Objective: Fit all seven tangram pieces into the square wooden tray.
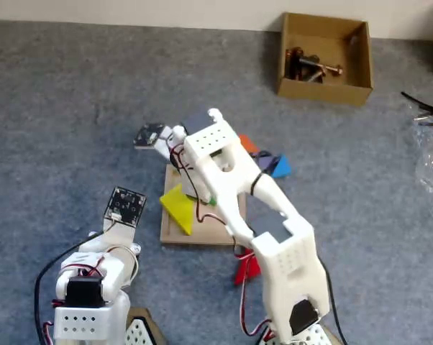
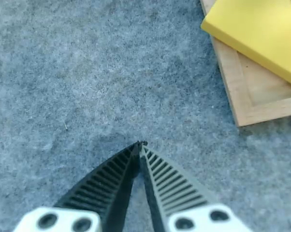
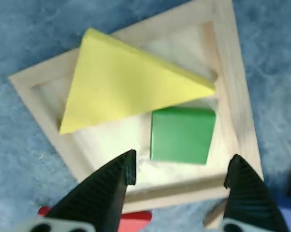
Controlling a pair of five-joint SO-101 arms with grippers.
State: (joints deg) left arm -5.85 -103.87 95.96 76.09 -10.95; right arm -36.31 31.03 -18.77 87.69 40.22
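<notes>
Wooden tray [image 3: 150,36] holds a yellow triangle [image 3: 121,92] and green square [image 3: 182,134].

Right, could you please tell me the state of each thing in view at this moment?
tray: holds two pieces, not full.
yellow triangle: in it, overlapping the rim, not seated.
green square: flat inside it.
red piece: outside, on the carpet.
blue piece: outside, on the carpet.
cardboard box: open.
left hand: shut, over carpet.
right hand: open, above tray.
</notes>
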